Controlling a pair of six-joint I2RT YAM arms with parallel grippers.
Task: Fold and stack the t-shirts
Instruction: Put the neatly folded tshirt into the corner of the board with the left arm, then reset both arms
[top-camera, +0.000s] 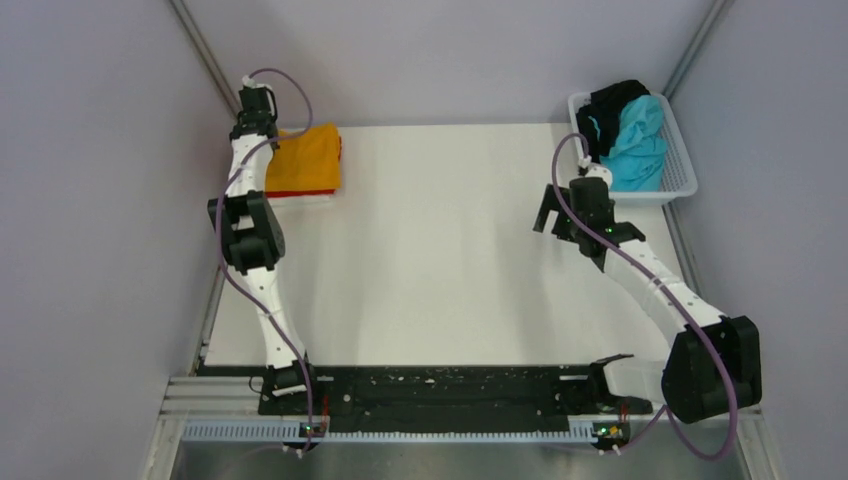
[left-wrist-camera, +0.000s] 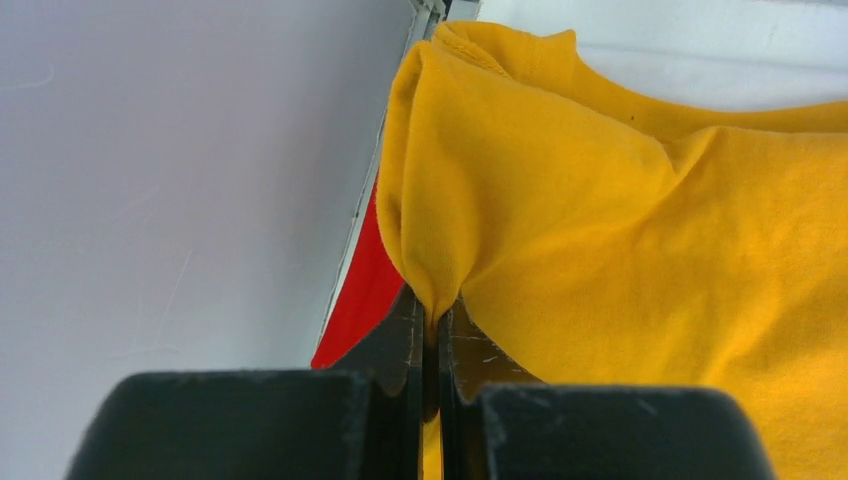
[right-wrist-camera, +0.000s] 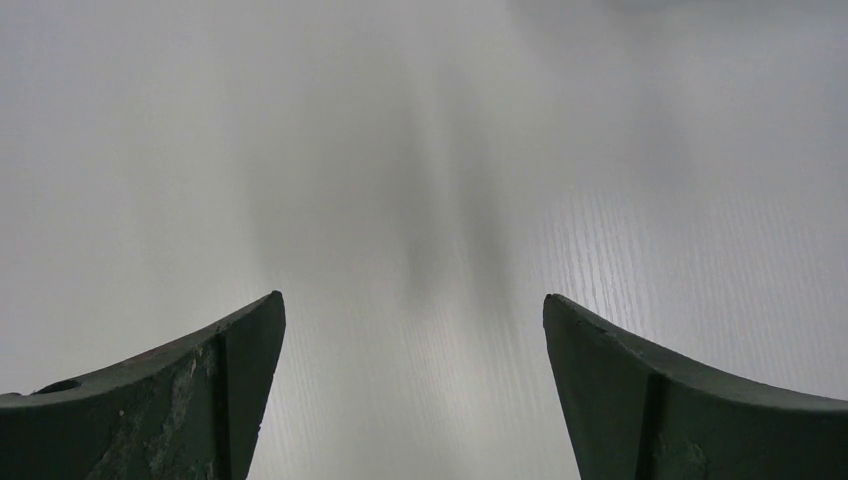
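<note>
- Now pinching a raised ridge of the orange-yellow t-shirt (left-wrist-camera: 620, 230) with the left pincer (left-wrist-camera: 432, 312): jaws pressed together, cloth drawn up into a peak between them.
- Lying at the far left corner of the bench (top-camera: 450, 260), on top of the red t-shirt (left-wrist-camera: 365, 290), which peeks out along the wall side.
- Probably settling the folded top shirt onto the stack, judging from the neat rectangle in the overhead view.
- Best done low and slow: lower the pinched ridge until flat, square it over the red layer, then let go without tugging.
- Worth taking only the top layer; dragging the red one along would skew the stack.
- Tight on that side: wall (left-wrist-camera: 150, 180) and bench edge just beside the stack, so correct toward the middle rather than outward.
- Spread wide and holding nothing: right pincer (right-wrist-camera: 415, 330), above bare bench near the basket (top-camera: 684, 186).
- Bundled unfolded in that basket at the far right corner: turquoise t-shirt (top-camera: 640, 150) and black t-shirt (top-camera: 612, 102), touching each other.
- Plenty of bare bench between the two arms for spreading the next shirt; keep clear of the basket rim when reaching in.
</note>
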